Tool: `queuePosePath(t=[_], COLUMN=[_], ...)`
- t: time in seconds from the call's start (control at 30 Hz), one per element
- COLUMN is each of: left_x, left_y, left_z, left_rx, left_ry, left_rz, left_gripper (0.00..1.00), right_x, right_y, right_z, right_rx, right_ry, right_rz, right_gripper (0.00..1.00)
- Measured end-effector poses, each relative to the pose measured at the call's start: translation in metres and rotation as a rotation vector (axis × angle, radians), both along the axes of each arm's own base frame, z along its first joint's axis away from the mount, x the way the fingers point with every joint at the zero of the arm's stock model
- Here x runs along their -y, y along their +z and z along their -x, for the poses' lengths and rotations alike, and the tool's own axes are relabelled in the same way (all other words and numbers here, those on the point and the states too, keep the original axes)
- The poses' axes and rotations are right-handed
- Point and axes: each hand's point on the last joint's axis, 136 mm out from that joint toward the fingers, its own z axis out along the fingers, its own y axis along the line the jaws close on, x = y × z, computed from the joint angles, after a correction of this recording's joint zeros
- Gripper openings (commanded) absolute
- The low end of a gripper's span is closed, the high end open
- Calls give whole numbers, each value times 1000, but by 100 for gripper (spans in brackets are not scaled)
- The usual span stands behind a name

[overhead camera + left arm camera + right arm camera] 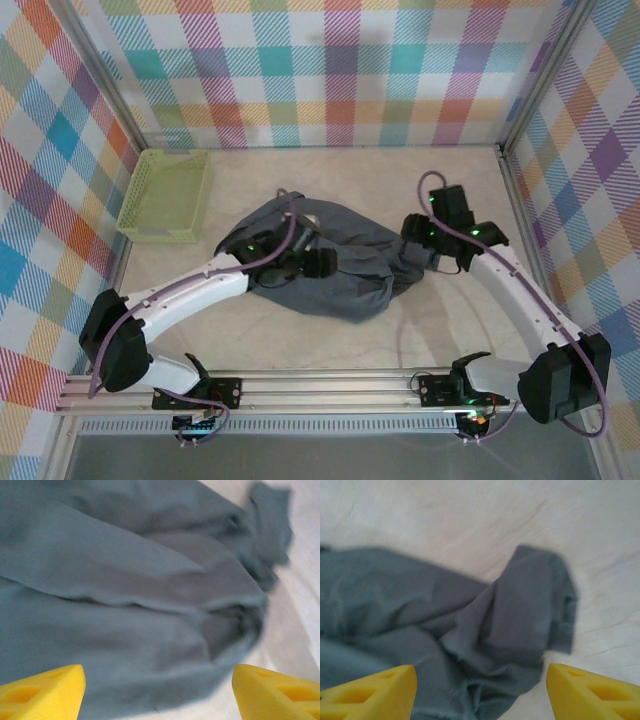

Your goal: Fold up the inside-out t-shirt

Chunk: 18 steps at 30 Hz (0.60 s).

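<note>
The inside-out t-shirt lies crumpled in a heap in the middle of the table, with one end of cloth sticking out to the right. The left gripper hangs over the left part of the heap. In its wrist view its yellow fingertips stand wide apart with nothing between them. The right gripper is at the right end of the shirt, also spread open and holding nothing. A lime-green basket stands apart at the far left.

even bright light, blurry wrist views
</note>
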Motion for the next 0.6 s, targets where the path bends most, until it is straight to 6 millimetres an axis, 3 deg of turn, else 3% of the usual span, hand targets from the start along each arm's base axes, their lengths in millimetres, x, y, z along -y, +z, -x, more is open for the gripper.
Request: queuePosePath(t=[0.1, 0.17, 0.33, 0.47, 0.6], left_x=[-31, -39, -35, -36, -38], left_y=[-20, -41, -83, -98, -109], left_z=[-27, -34, -31, -29, -25], left_rx=[-40, -88, -189, -216, -232], left_ry=[109, 135, 126, 134, 134], left_rz=[-34, -65, -114, -126, -125], left_gripper=[78, 76, 71, 60, 47], right_x=[-38, -62, -115, -148, -172], right_y=[-21, -36, -73, -89, -97], right_z=[13, 18, 25, 26, 20], right_rx=[-39, -69, -129, -140, -137], right_ry=[125, 203, 402, 523, 597], right_rz=[-5, -2, 36, 49, 67], right_gripper=[73, 76, 81, 81, 74])
